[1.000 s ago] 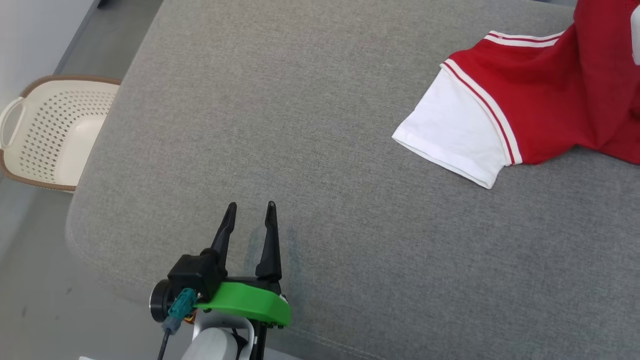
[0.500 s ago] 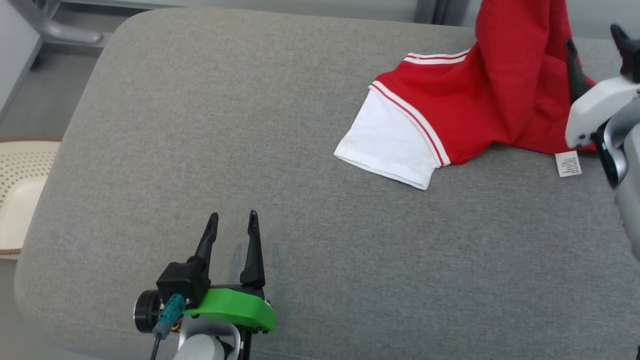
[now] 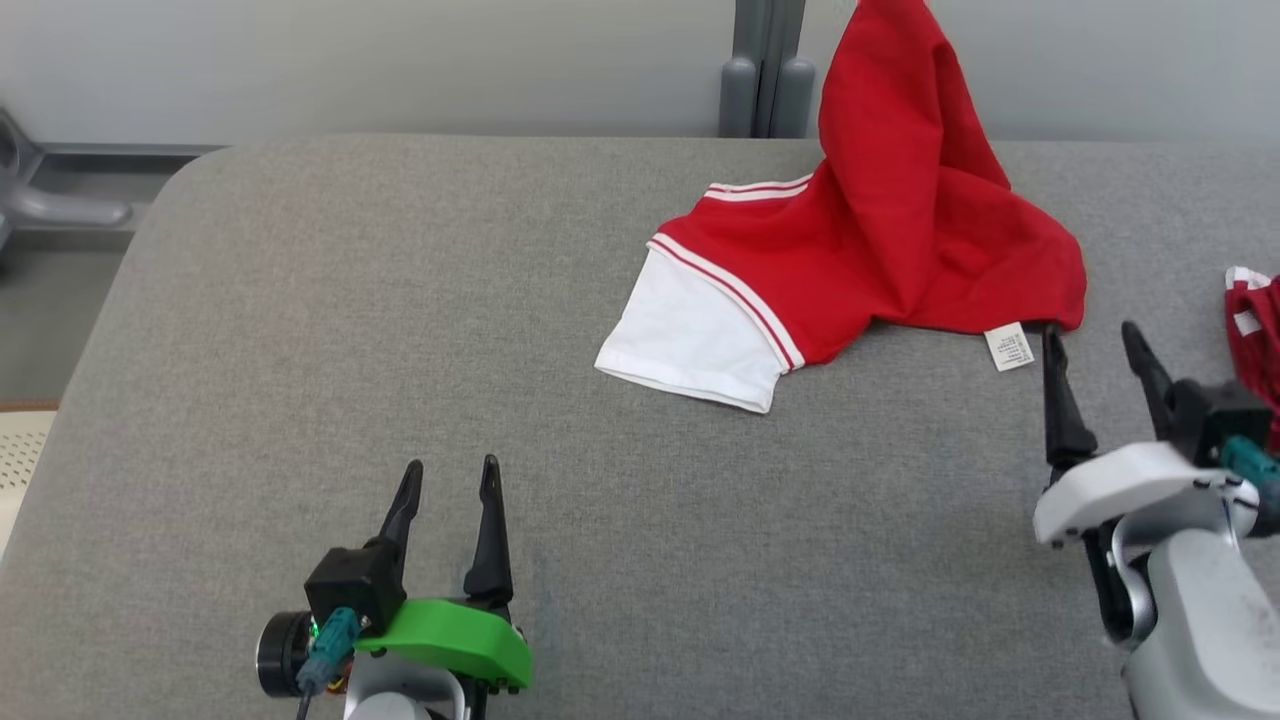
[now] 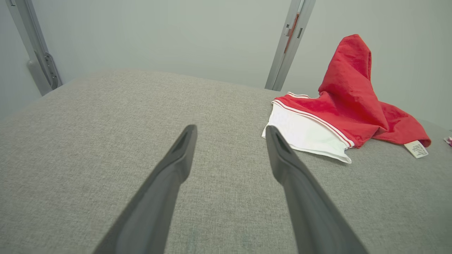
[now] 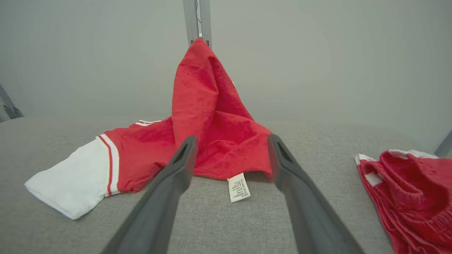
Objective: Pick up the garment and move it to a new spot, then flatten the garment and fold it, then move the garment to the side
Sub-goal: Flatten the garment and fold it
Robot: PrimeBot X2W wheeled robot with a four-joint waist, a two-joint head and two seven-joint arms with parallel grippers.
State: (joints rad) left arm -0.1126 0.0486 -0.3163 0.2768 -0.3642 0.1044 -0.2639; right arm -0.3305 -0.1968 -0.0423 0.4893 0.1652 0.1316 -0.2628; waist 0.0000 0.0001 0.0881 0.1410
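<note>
Although a small white care label (image 3: 1008, 347) hangs from the garment's hem and carries lines of dark print, the writing is too small to read. No brand mark shows on the cloth.

Grey upholstered surface (image 3: 300, 330) runs back to a pale wall, with a rounded corner at the far left. A grey post (image 3: 765, 70) stands behind its far edge. Between the left claw (image 3: 452, 463) and the garment lies a wide bare stretch of grey fabric, and the near middle is bare as well. A sliver of a cream perforated basket (image 3: 18, 450) shows past the left edge. At the far right a second red bundle (image 3: 1255, 320) with white trim lies crumpled, just beyond the right claw (image 3: 1090, 330).

The garment (image 3: 900, 240) sits right of centre, close to the far edge. It is red, with a white sleeve (image 3: 690, 335) spread flat toward the left and thin red and white stripes at the seam. Its body rises in a tall creased peak in front of the post; what holds that peak up cannot be told. The hem spreads loosely toward the right.

The left claw hovers low over the near left part, fingers spread wide, gripping nothing. The right claw points at the hem with the label between its fingers in its wrist view. It is spread wide too and empty; whether its tips touch the cloth cannot be told.
</note>
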